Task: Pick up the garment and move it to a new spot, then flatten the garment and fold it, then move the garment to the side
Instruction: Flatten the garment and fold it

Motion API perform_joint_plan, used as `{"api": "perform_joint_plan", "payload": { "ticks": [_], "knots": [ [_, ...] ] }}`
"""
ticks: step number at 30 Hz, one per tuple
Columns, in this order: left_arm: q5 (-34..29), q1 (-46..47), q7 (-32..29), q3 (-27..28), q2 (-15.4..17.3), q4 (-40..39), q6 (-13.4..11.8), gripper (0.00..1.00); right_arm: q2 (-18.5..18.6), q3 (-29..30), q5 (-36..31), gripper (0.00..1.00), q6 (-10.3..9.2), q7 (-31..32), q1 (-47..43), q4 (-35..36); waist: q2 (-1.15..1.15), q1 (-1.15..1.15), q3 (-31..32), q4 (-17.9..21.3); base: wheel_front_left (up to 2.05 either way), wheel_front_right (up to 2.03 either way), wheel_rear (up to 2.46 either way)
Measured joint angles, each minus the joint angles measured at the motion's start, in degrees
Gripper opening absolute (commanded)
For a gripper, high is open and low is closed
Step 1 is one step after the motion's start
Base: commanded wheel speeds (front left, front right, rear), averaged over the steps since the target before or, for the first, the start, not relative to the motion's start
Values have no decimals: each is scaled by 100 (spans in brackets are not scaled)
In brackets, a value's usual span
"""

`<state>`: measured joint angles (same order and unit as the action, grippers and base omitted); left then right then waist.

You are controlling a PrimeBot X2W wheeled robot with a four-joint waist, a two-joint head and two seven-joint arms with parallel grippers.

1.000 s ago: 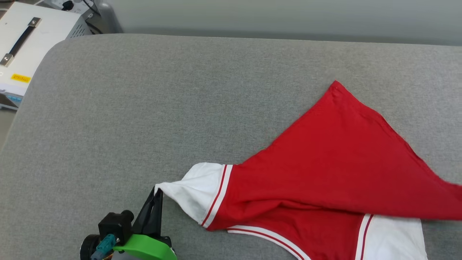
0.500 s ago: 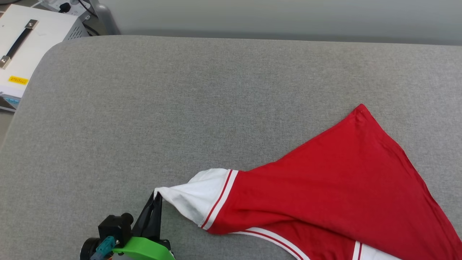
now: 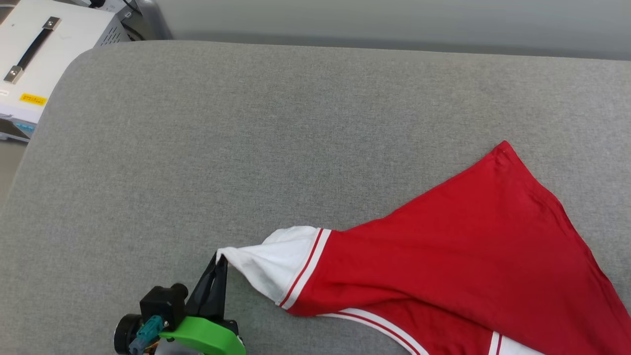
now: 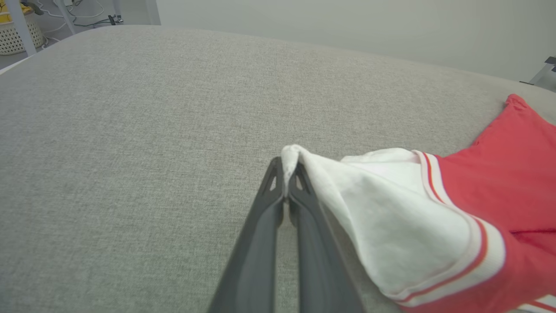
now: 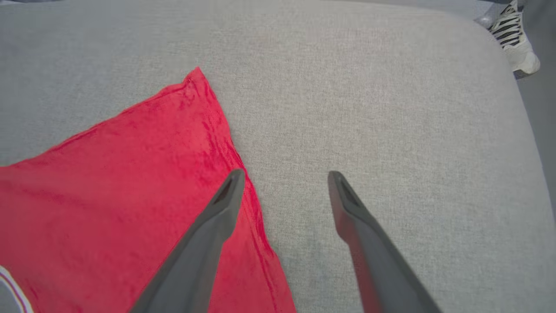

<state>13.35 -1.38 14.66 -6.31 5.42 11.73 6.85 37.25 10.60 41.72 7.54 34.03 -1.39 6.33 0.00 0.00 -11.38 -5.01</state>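
Observation:
The garment [image 3: 458, 261] is a red shirt with white, red-striped sleeves, lying on the grey padded table [image 3: 276, 138] at the lower right of the head view. My left gripper [image 3: 221, 261] is shut on the tip of its white sleeve [image 4: 382, 217], which is pulled taut toward the left; the pinch shows at the fingertips of the left gripper [image 4: 286, 167] in its wrist view. My right gripper [image 5: 284, 180] hangs open over the garment's [image 5: 130, 191] right edge, one finger above red cloth, the other above bare table, nothing between them.
A white case with a black handle [image 3: 34, 54] stands off the table's far left corner. A foot in a striped sneaker [image 5: 517, 39] is beside the table's rounded corner. The left and far parts of the grey table are bare fabric.
The garment's raised red corner has dropped flat onto the table and slid toward the near right. The left gripper keeps its hold on the sleeve tip. The camera has shifted slightly.

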Motion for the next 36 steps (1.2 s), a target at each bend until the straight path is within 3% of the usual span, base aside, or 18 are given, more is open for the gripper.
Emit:
{"api": "perform_joint_plan", "payload": {
  "ticks": [8,17,27,34,35,36],
  "knots": [
    [-57,300,0,-152,-25,-170,7,0,557,-1262,-148,100,0,993,1874,21,0,0,-343,-144,0,0,0],
    [-78,609,0,-328,-118,-363,33,0,456,-2533,-160,100,0,2157,3647,-1125,0,0,-764,-408,0,0,0],
    [-79,849,0,-498,-180,-514,42,0,141,-3618,-454,100,0,1969,4450,-2565,0,1,-1174,-729,0,0,0],
    [-79,886,0,-544,-200,-515,44,0,389,-4359,-402,100,0,1756,4665,-3041,0,0,-1281,-861,0,0,0],
    [-79,885,0,-533,-201,-513,44,0,412,-4421,-335,47,0,1711,4693,-3073,0,0,-1273,-858,0,0,0],
    [-79,884,0,-519,-202,-510,43,0,422,-4457,-286,9,0,1644,4716,-3106,0,0,-1264,-849,0,0,0]
  ]
}}
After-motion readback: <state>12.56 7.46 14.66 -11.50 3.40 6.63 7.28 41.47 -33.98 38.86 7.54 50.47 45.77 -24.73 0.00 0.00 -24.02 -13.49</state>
